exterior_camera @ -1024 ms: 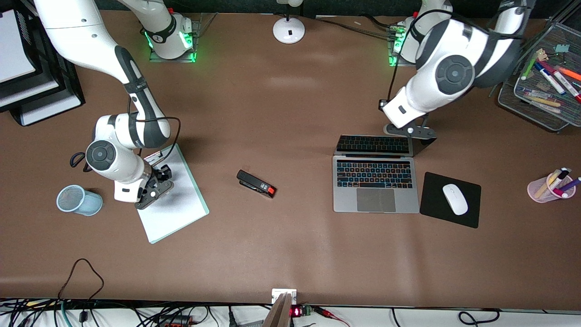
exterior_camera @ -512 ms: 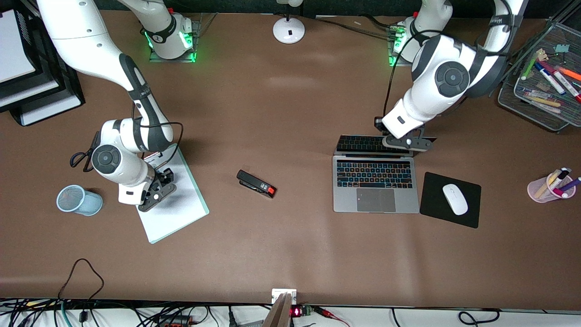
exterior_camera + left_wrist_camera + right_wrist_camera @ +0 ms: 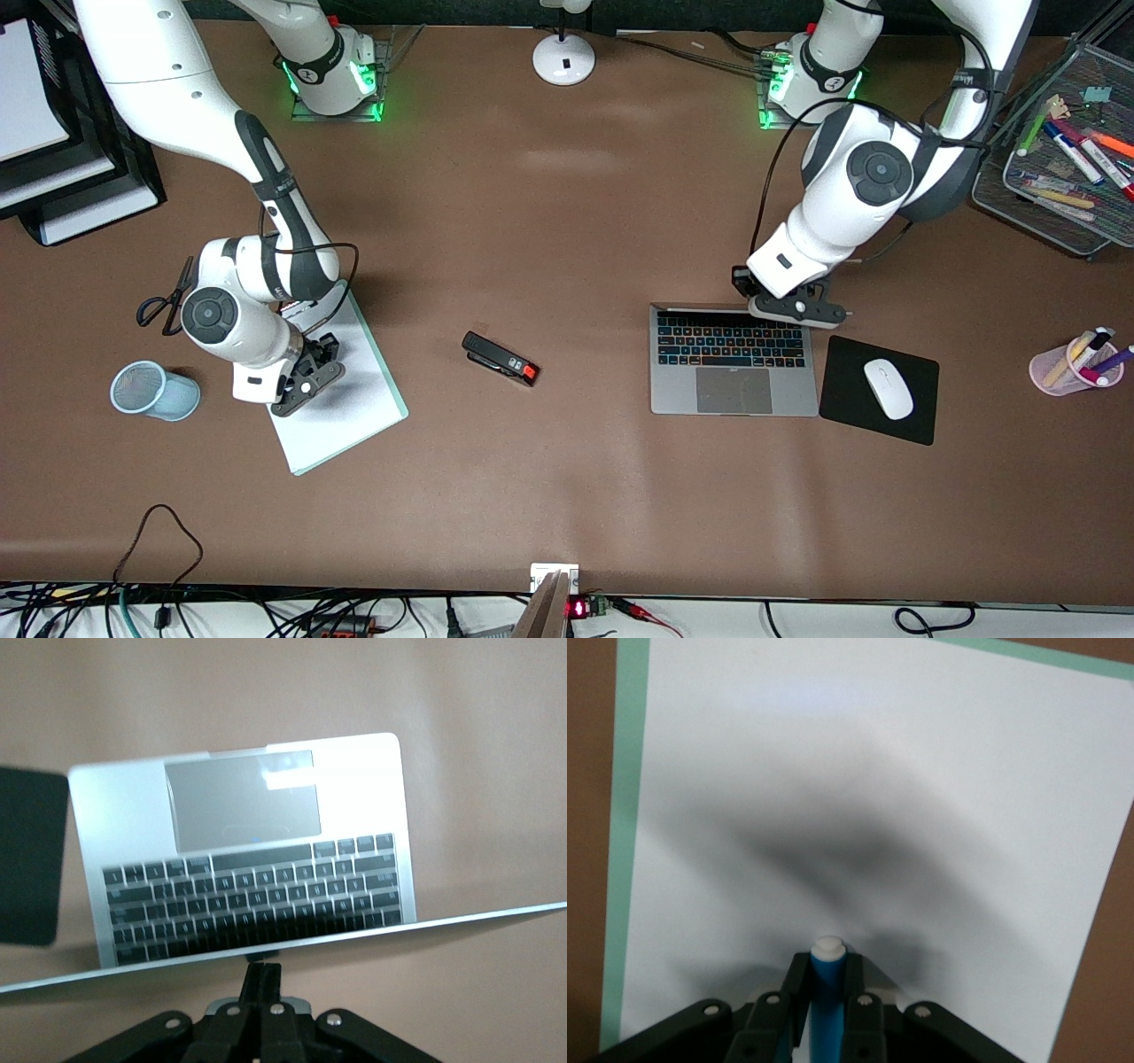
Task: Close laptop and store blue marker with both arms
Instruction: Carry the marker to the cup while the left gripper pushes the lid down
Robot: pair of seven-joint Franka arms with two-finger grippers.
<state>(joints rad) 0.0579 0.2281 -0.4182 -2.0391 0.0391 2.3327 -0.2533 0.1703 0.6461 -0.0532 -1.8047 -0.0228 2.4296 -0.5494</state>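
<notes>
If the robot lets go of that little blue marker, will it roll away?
Probably a bit. The blue marker looks round and smooth, so it could roll on the flat white notepad. It seems stiff and light, since the right gripper pinches it between thin fingers without it bending. Held upright as it is, it would likely tip over first.

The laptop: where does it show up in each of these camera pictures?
Front view: the laptop lies toward the left arm's end of the table, beside the black mouse pad, its lid tipped well forward under the left hand.
Left wrist view: keyboard and trackpad fill the middle.
Right wrist view: not in it.
Shared landmark: the mouse pad.
</notes>
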